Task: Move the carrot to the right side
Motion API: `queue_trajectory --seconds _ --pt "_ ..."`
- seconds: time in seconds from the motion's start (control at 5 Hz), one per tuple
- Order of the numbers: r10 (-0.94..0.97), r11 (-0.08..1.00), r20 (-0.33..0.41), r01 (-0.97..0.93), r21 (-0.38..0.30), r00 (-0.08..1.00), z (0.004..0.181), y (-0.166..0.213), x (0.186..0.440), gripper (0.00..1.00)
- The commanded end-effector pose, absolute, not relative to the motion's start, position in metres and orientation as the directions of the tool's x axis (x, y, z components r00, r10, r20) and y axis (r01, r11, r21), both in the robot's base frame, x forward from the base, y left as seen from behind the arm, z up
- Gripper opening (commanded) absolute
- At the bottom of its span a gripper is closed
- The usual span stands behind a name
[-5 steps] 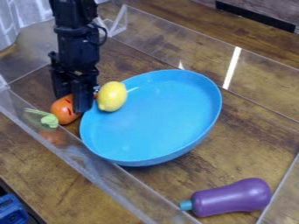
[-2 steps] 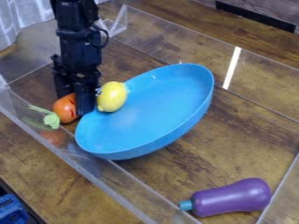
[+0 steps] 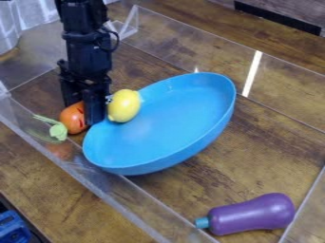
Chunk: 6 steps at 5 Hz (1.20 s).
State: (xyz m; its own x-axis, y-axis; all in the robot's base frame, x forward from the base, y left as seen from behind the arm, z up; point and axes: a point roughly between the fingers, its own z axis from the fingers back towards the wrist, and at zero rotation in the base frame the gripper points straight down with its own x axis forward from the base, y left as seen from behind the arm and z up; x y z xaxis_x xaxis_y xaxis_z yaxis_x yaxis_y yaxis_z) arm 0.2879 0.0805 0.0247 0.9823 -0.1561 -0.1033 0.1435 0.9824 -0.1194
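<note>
Nearest the camera, a clear plastic wall (image 3: 140,195) edges the dark, glossy wooden tabletop (image 3: 286,123) I work on. Just inside it, at the near right, a purple plastic toy eggplant (image 3: 250,214) lies on its side. Farther in, a wide, shallow blue plastic bowl (image 3: 178,128) sits tilted, its right rim raised off the wood, with a round yellow toy lemon (image 3: 124,105) resting against its left rim. Left of the lemon is the small orange toy carrot (image 3: 72,118), its pale green leafy top pointing toward the near left. My black gripper (image 3: 84,101) points straight down at the bowl's left rim, beside the carrot, low at the table. Beyond my arm, the far clear wall catches a bright streak of light.
</note>
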Motion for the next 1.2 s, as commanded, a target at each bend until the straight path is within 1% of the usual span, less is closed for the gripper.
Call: queue_trajectory --seconds 0.0,0.8,1.0 --pt "-0.193 0.976 -0.051 0.187 -0.109 0.980 0.039 0.075 0.298 0.00" --pt "-0.208 0.971 -0.036 0.202 -0.125 0.977 0.046 0.072 0.306 0.00" --pt "-0.205 0.971 -0.025 0.200 -0.127 0.978 0.049 0.076 0.312 0.00"
